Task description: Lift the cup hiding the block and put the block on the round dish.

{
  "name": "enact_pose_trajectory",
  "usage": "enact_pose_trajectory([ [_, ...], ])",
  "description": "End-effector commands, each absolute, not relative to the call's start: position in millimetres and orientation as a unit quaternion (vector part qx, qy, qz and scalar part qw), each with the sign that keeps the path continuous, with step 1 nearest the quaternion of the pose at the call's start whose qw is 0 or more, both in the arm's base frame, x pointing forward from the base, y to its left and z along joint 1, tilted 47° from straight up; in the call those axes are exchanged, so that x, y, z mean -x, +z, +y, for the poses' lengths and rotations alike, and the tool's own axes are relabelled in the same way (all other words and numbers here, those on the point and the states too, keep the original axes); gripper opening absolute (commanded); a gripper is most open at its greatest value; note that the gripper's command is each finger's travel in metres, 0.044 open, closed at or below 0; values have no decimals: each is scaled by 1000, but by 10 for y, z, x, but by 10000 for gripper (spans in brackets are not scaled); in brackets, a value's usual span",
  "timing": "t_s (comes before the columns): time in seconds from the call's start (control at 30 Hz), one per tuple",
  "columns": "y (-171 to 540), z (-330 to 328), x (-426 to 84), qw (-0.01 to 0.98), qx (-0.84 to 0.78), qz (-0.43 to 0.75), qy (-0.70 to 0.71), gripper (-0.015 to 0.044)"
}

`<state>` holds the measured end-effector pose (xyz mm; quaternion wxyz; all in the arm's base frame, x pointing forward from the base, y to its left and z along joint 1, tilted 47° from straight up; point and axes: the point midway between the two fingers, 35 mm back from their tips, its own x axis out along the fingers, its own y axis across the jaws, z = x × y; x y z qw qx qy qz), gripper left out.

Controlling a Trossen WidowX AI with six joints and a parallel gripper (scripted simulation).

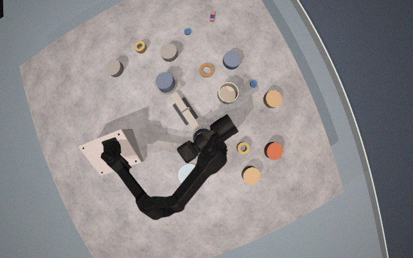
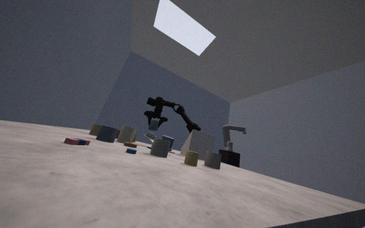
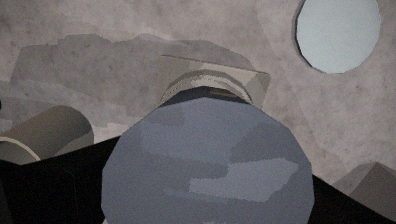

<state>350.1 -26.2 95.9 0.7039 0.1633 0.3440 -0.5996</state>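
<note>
My gripper (image 1: 202, 137) (image 2: 154, 125) is shut on a blue-grey cup (image 2: 153, 125) (image 3: 205, 150), held upright above the near end of the balance (image 1: 187, 112) (image 3: 225, 69). In the exterior view there is a gap between the cup and that end. The beam is tilted, with this end higher. The other blue-grey cup (image 1: 165, 81) (image 2: 167, 139) stands on the far end. The round pale dish (image 1: 186, 173) (image 3: 340, 35) is partly under the arm in the top view. A small brownish edge shows behind the held cup in the wrist view; I cannot tell whether it is the block.
A hollow cream cup (image 1: 219, 93) stands right of the beam. A yellow ring (image 1: 239, 149), a red cylinder (image 1: 274, 151) and an orange cylinder (image 1: 251, 176) stand right of the gripper. A slanted pale box (image 1: 89, 151) is at the left. Several cylinders and rings stand beyond the balance.
</note>
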Motion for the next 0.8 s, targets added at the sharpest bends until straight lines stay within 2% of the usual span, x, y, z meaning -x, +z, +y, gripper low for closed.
enact_pose_trajectory([
  [0.0, 1038, -191, -3508, 707, -169, 341, -596, 0],
  [0.77, 1099, -134, -3463, 705, -162, 342, -600, 0],
])
